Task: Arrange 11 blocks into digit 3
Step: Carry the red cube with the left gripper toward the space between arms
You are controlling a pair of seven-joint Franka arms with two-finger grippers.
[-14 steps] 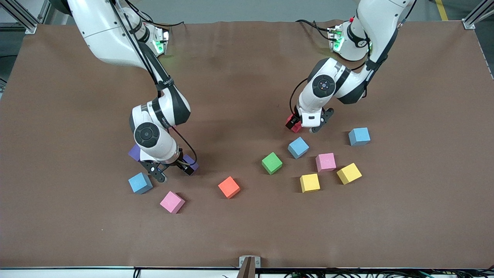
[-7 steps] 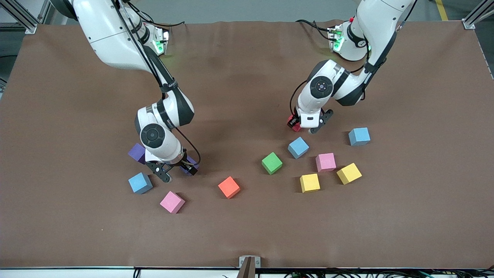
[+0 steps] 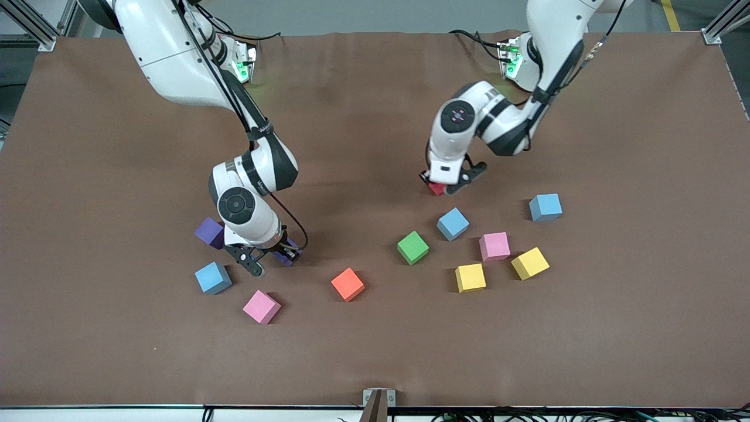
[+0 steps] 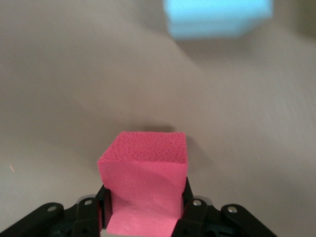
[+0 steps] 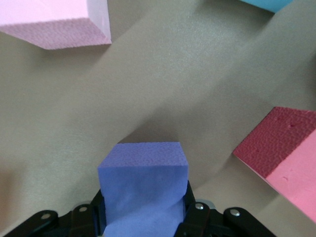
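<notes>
Over the brown table (image 3: 375,351), the left gripper (image 3: 443,183) is clamped on a red foam cube (image 4: 145,182), lifted for carrying. The right gripper (image 3: 266,258) pinches a purple foam cube (image 5: 143,190) low at the mat. Eleven other foam blocks (image 3: 413,247) lie scattered nearby, so no digit 3 is formed yet.

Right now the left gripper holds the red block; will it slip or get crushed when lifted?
Probably not. The red block has a grainy foam skin, so the left gripper likely holds without sliding. It looks light. Its face creases slightly between the jaws, so it may dent a little.
</notes>
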